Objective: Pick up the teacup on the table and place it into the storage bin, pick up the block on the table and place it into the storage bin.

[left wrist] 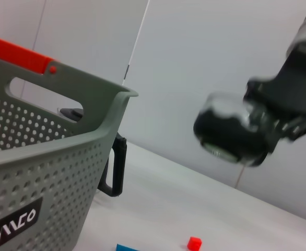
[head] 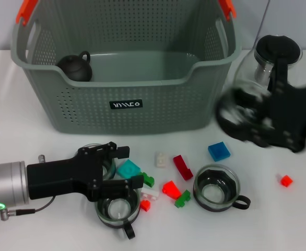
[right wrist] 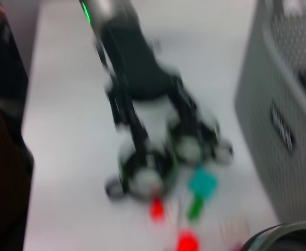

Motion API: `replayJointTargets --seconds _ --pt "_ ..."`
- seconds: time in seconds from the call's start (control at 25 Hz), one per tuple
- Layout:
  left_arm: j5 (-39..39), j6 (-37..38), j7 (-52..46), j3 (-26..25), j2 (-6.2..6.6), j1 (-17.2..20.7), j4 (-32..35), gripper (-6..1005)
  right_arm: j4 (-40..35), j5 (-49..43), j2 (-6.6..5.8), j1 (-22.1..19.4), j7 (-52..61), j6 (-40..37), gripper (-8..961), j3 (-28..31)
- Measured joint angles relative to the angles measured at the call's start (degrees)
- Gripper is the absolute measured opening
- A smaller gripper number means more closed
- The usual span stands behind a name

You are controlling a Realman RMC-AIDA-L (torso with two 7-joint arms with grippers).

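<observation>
The grey-green storage bin stands at the back of the table, also seen in the left wrist view. My right gripper hangs blurred to the right of the bin, shut on a glass teacup; the left wrist view shows that teacup in the air. Two more teacups stand near the front, and a third lies partly under my left gripper. That gripper is open low over the table, with a cyan block on the table beyond its fingers. Several small blocks lie scattered around, among them a red block and a blue block.
A dark teapot sits inside the bin at its left end. A glass pot with a black lid stands at the back right, behind my right arm. A small red block lies alone at the right.
</observation>
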Motion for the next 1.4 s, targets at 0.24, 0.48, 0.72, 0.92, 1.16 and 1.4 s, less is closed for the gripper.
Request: replayJointTargets --seconds 0.24,0.48,0.72,0.92,1.16,1.4 --pt "0.0 0.3 -0.3 -0.3 0.15 -0.2 0.0 866 11.7 8.4 0.35 11.1 1.5 7.0 78 -0.3" --pt "0.0 0.3 -0.4 -0.4 0.28 0.0 0.0 866 26.2 7.6 -0.73 18.5 1.7 30.5 92 -0.3" --pt "-0.1 0.1 -0.2 -0.5 0.06 0.2 0.0 867 41.0 5.3 -2.44 22.9 1.7 50.9 106 -1.5" --pt "-0.2 0.0 -0.3 -0.5 0.04 0.0 0.0 867 49.1 3.2 -1.76 24.8 -0.3 62.6 118 -5.1" --pt "-0.2 0.0 -0.3 -0.5 0.0 -0.1 0.0 867 52.1 3.2 -0.31 25.0 -0.8 69.9 131 -10.8" --pt "-0.2 -0.1 -0.4 -0.5 0.0 0.1 0.0 867 53.7 3.1 -0.11 25.3 0.3 71.7 145 -12.2"
